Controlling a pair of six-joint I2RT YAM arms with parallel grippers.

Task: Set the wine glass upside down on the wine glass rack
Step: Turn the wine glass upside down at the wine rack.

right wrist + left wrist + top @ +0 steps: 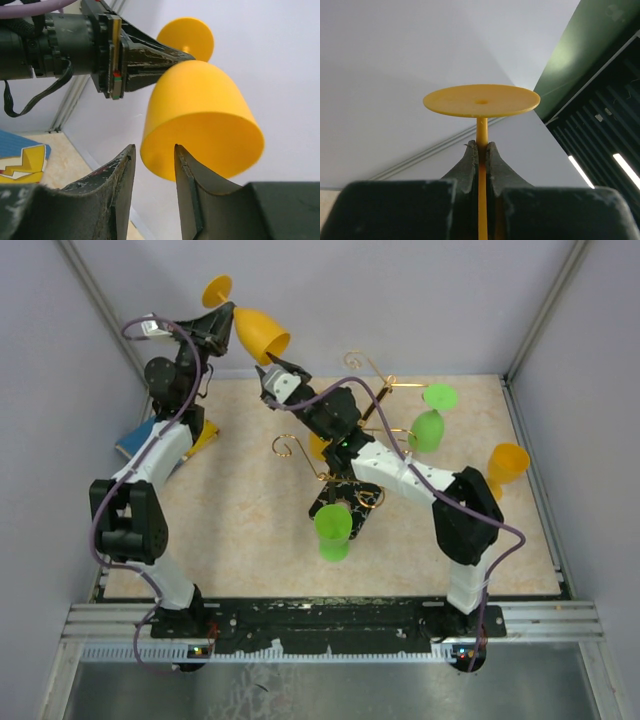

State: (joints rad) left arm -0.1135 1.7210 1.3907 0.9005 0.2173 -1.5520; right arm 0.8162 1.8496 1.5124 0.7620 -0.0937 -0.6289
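From above, the left claw (232,318) holds the orange wine glass (262,332) up in the air back-left, well apart from the wine glass rack (340,502) on the counter (250,530); left wrist view: it's pinched tight on the stem (481,131); right wrist view: the right claw (154,152) is parted a little by the bowl (200,115), not clamped on it.

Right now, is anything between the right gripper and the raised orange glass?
Nothing. In the right wrist view the open right gripper sits right at the raised orange glass, its fingers astride the rim; the top view agrees.
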